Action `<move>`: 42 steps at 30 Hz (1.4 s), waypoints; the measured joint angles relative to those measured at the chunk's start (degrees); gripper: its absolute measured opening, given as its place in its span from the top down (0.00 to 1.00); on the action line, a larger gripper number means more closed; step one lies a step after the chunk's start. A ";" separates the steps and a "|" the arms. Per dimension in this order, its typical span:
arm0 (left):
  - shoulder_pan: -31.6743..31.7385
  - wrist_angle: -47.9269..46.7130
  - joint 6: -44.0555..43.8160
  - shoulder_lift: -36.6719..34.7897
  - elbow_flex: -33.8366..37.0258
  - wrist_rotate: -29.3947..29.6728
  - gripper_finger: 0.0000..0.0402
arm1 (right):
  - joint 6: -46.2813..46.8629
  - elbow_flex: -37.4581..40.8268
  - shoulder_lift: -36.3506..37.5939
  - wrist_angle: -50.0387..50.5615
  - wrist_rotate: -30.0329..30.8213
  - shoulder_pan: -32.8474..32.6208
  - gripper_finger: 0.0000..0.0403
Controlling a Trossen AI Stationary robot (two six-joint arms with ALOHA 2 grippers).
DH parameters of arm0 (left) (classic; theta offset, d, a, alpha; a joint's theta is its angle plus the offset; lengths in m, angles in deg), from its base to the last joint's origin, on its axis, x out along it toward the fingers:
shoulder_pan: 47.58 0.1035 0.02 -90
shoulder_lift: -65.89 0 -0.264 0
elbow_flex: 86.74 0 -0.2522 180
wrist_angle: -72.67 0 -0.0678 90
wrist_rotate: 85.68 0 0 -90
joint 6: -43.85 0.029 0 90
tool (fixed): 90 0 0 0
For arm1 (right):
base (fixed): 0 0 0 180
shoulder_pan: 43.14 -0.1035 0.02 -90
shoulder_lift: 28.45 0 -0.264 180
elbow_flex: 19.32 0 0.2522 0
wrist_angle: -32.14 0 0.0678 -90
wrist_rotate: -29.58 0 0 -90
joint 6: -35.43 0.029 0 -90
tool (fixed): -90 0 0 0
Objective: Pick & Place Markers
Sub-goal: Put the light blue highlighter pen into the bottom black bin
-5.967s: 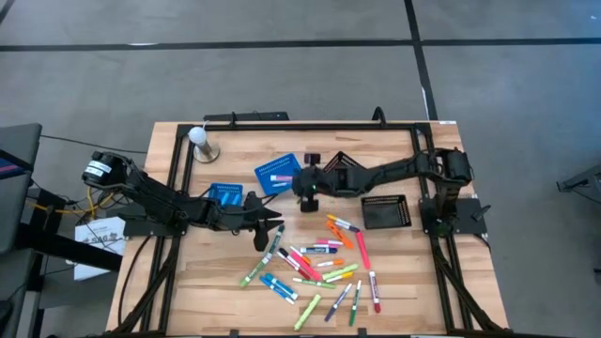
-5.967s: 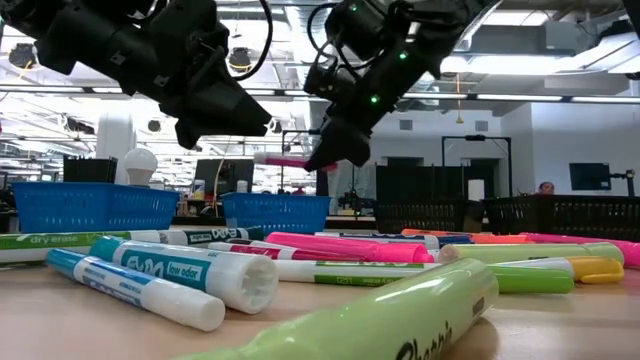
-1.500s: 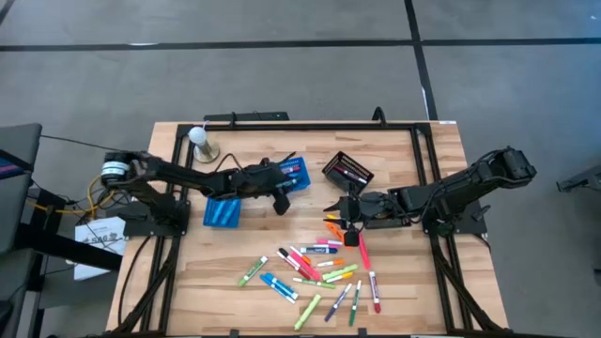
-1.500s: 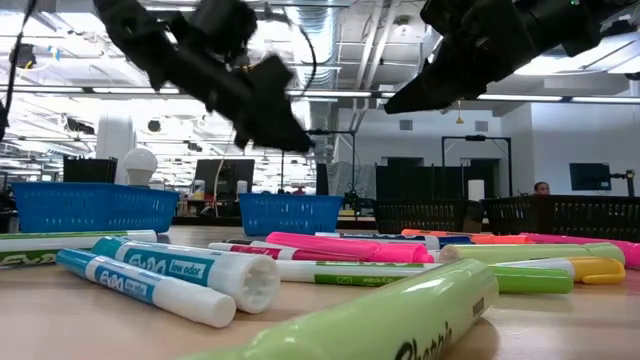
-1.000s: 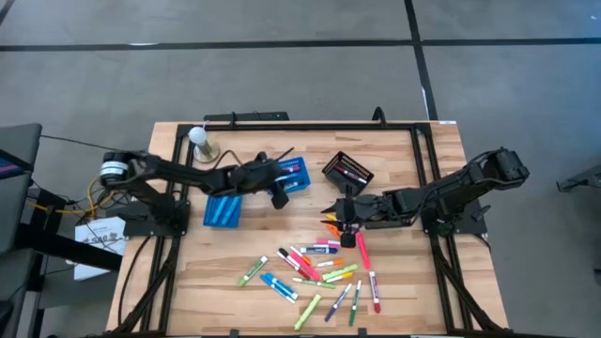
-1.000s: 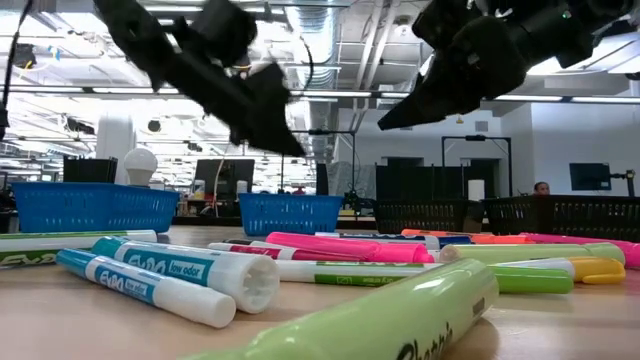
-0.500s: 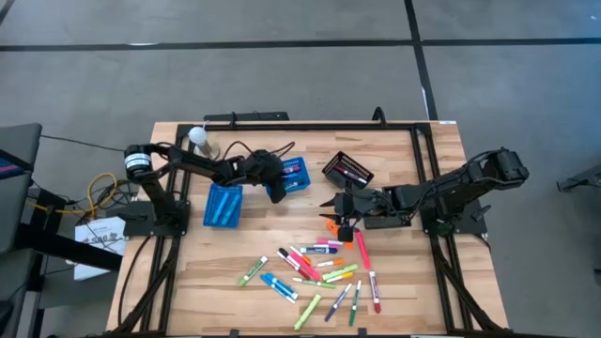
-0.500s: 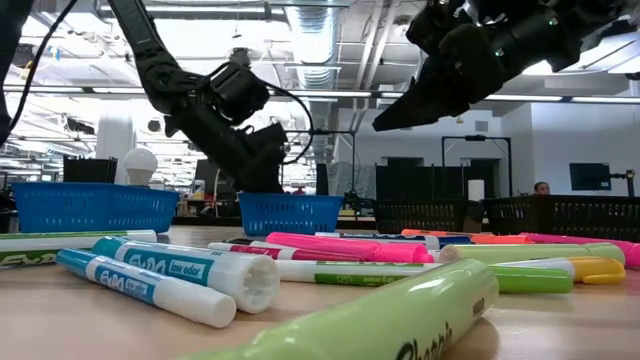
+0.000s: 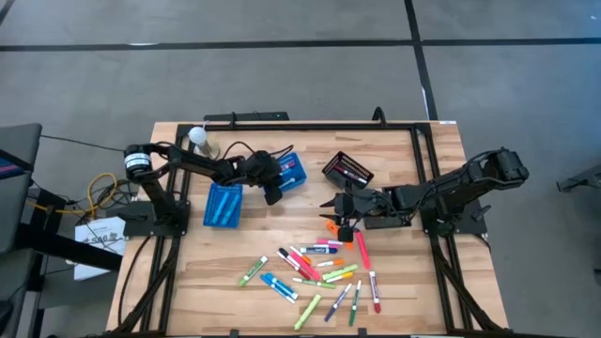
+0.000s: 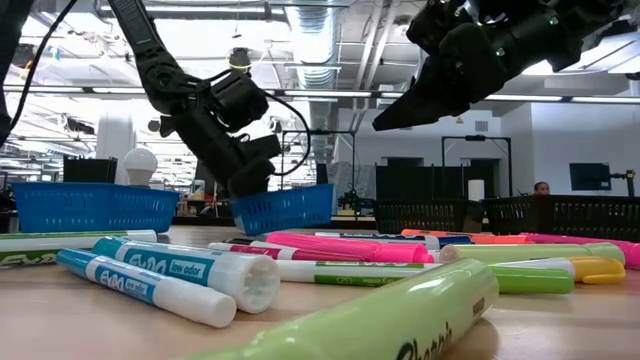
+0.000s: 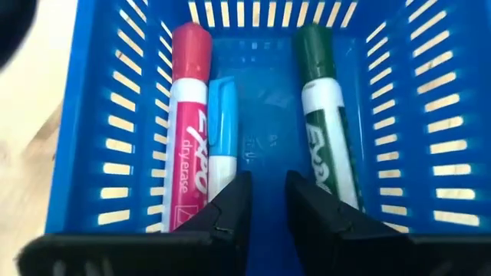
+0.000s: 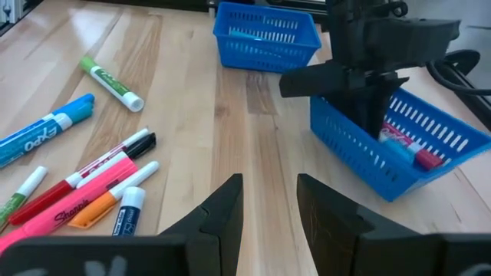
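We see three markers [image 11: 188, 130] inside one blue basket [image 9: 290, 173], whose rim our left gripper [image 9: 273, 194] is closing on. Our right gripper [image 9: 338, 208] hangs spread apart and holding nothing above the marker pile [image 9: 319, 270] mid-bench.

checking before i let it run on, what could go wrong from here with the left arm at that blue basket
The left gripper has its jaws nearly shut over the wall of the blue basket, which looks tilted in the low view; it might tip and spill the red marker and green marker. The right gripper hovers nearby, so the arms could crowd each other.
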 joint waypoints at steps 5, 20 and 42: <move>0.36 -3.02 -0.24 -0.23 -0.19 -0.07 0.82 | -0.06 0.00 0.02 -0.02 0.02 0.00 0.72; 0.13 -3.93 -0.38 -2.79 0.24 0.78 0.99 | -0.02 0.00 0.02 -0.09 0.04 0.00 0.72; -1.10 -7.56 -1.24 -9.35 0.09 4.64 0.85 | 0.09 0.02 0.02 -0.86 -0.60 0.00 0.72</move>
